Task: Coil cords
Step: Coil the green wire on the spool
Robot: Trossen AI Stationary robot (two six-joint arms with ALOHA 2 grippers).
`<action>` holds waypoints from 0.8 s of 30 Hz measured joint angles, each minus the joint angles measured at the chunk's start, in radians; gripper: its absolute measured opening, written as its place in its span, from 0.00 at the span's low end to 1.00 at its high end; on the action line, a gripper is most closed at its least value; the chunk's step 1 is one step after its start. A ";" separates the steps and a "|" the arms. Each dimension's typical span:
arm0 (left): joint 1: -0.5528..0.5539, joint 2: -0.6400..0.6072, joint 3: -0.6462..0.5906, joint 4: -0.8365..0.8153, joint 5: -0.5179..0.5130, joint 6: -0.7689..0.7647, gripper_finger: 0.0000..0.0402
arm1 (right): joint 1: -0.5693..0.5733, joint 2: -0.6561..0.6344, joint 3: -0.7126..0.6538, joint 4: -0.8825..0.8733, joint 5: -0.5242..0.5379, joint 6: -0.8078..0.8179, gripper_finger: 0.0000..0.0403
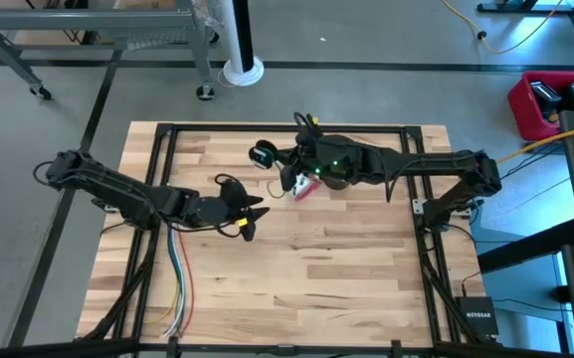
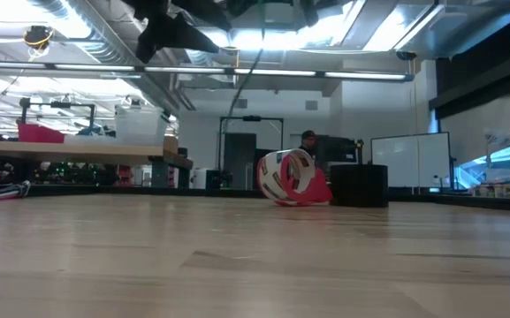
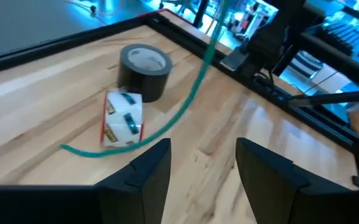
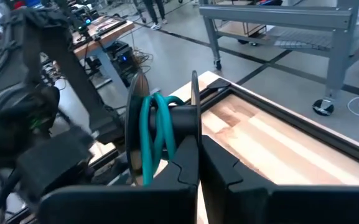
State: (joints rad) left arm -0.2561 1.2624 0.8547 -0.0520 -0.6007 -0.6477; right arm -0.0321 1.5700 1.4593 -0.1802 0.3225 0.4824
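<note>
Left gripper [image 3: 201, 152] nearest, jaws apart and empty, hovering over the desk [image 3: 36, 93] short of the red-and-white tape roll [image 3: 123, 118]. Loose tail of the green cord [image 3: 185, 106] hanging in the air in front of that tape roll, then rising past it and past the black tape roll [image 3: 145, 70] behind.

Above and beyond the red-and-white tape roll, right gripper [image 4: 199, 146] with jaws closed on the rim of one disc of the spool, a few green turns already lying between its two discs.

To do this step well:
- Bring the empty jaws to the hanging tail and pinch lightly.
- Keep gentle tension so each turn beds between the discs, not over a rim.
- Keep the tail clear of the tape roll; likely to snag or drag it otherwise.
- Hold the spool steady and level throughout.

Pale butcher-block desk, smooth. Farther back, a workshop: benches, a whiteboard [image 2: 411, 159], a person [image 2: 308, 139] standing far behind the tape roll.
</note>
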 joint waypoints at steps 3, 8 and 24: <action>-0.007 0.024 0.000 0.008 -0.058 0.001 0.43 | -0.010 0.000 0.000 0.003 0.000 0.002 0.01; -0.002 0.078 0.000 0.074 -0.111 0.074 0.43 | -0.008 0.000 0.000 0.006 -0.025 0.009 0.01; 0.009 0.240 0.000 0.358 -0.151 0.229 0.43 | -0.008 0.000 0.000 0.052 -0.054 0.010 0.01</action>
State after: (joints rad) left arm -0.2470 1.5028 0.8543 0.3056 -0.7513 -0.4189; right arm -0.0399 1.5700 1.4593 -0.1279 0.2687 0.4927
